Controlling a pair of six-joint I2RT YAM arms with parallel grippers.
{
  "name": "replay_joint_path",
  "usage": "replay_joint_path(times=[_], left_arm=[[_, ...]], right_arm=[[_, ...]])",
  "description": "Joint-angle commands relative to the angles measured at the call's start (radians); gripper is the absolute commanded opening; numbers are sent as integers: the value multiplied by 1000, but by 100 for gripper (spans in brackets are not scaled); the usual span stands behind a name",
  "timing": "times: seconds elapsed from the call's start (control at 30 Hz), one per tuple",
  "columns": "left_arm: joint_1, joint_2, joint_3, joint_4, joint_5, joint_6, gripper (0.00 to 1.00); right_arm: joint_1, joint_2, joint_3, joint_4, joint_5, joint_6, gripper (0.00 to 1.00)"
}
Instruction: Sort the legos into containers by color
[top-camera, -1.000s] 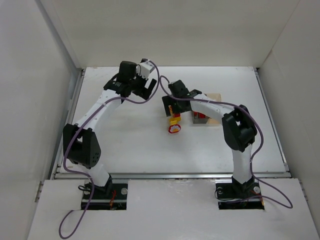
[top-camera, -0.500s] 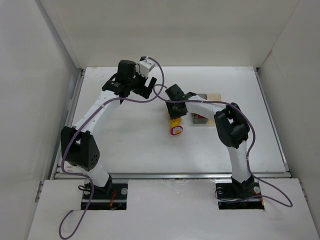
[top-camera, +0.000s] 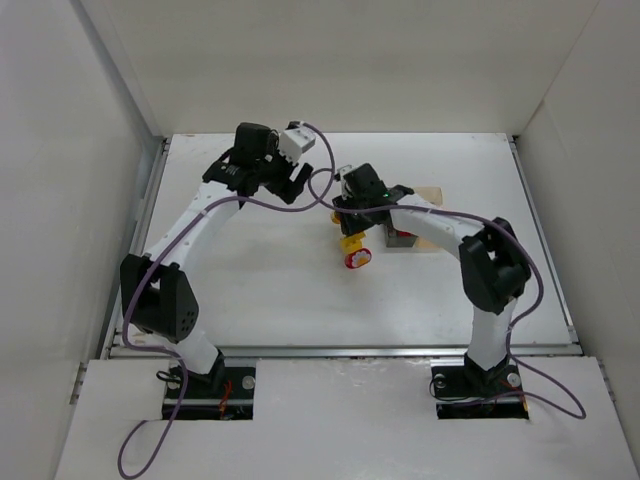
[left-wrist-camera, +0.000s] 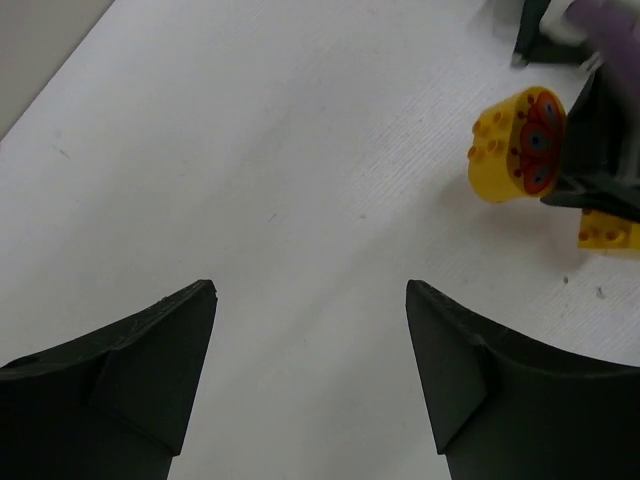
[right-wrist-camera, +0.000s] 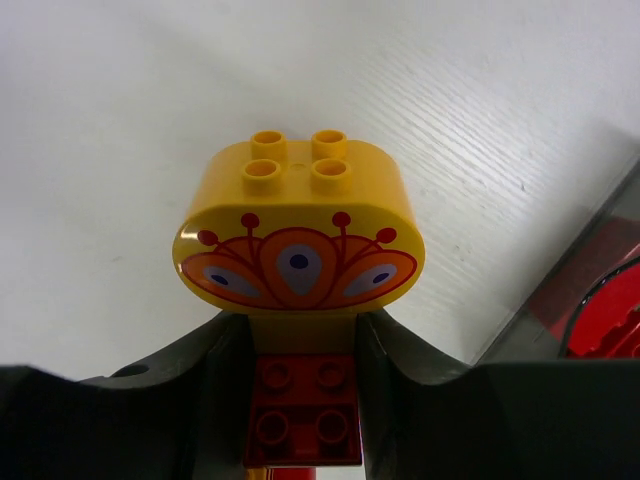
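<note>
My right gripper (right-wrist-camera: 300, 330) is shut on a small stack of legos: a yellow rounded brick (right-wrist-camera: 298, 230) with a red fan pattern, and a red brick (right-wrist-camera: 300, 410) under it. From above, this gripper (top-camera: 350, 222) sits just left of the containers, a smoky grey box (top-camera: 400, 238) holding red pieces and an amber box (top-camera: 431, 194). A round red lego with a white face (top-camera: 356, 260) is at the far end of the held stack. My left gripper (left-wrist-camera: 308, 290) is open over bare table. It hangs left of the held yellow brick (left-wrist-camera: 515, 145) and holds nothing.
Another yellow brick (left-wrist-camera: 610, 232) lies beside the right gripper's black finger (left-wrist-camera: 600, 160). The grey box's see-through wall (right-wrist-camera: 590, 270) stands close on the right of the held stack. White walls (top-camera: 110, 150) enclose the table on three sides.
My right gripper has closed on the lego stack and shifted slightly right. My left gripper's jaws have narrowed a little, and its wrist has turned.
</note>
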Motion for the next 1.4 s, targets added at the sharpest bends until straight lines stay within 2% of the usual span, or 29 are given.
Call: replay_joint_path(times=[0.0, 0.03, 0.07, 0.17, 0.2, 0.27, 0.33, 0.4, 0.43, 0.47, 0.57, 0.67, 0.8, 0.87, 0.9, 0.93, 1.0, 1.17, 1.27, 1.37], left_arm=[[40, -88, -32, -43, 119, 191, 73], [55, -114, -44, -29, 160, 232, 73], [81, -133, -81, -29, 188, 335, 73], [91, -246, -182, 55, 268, 547, 73], [82, -316, -272, 151, 302, 645, 75], [82, -344, -351, 265, 316, 670, 77], [60, -375, -376, 346, 325, 568, 80], [60, -311, -307, 272, 343, 529, 80], [60, -288, -226, 217, 368, 529, 80], [60, -269, -199, 122, 392, 555, 80], [40, -284, -231, 52, 423, 720, 82], [-1, -376, -343, 118, 402, 903, 82], [-40, -424, -400, 178, 425, 1131, 80], [-63, -391, -386, 145, 425, 1200, 80], [-75, -375, -350, 108, 425, 1313, 80], [-75, -361, -333, 38, 434, 1366, 78], [-99, -351, -320, 26, 434, 1406, 78], [-121, -351, -375, 39, 373, 1679, 76], [-130, -351, -394, 39, 363, 1748, 76], [-141, -361, -394, 28, 363, 1781, 67]], right_arm=[[-29, -137, -7, 129, -221, -110, 8], [-44, -149, -7, 108, -276, -137, 8], [-58, -161, 8, 91, -381, -149, 7], [-98, -161, 51, 22, -508, -205, 7], [-98, -161, 73, -6, -555, -225, 7], [-98, -161, 91, -17, -583, -225, 7], [-98, -161, 102, -31, -592, -234, 7], [-98, -161, 102, -44, -580, -243, 5], [-98, -161, 102, -44, -617, -243, 5], [-98, -172, 102, -44, -635, -255, 5], [-98, -181, 93, -72, -717, -268, 0], [-98, -181, 139, -164, -755, -317, 0], [-98, -134, 209, -258, -792, -338, 0], [-98, -118, 222, -258, -816, -338, 0], [-89, -105, 235, -258, -826, -338, 0], [-89, -105, 249, -258, -826, -326, 0], [-79, -74, 267, -281, -826, -317, 0], [-52, -48, 292, -310, -826, -317, 0], [-43, -30, 292, -310, -835, -305, 0], [-43, -20, 292, -310, -835, -295, 0]])
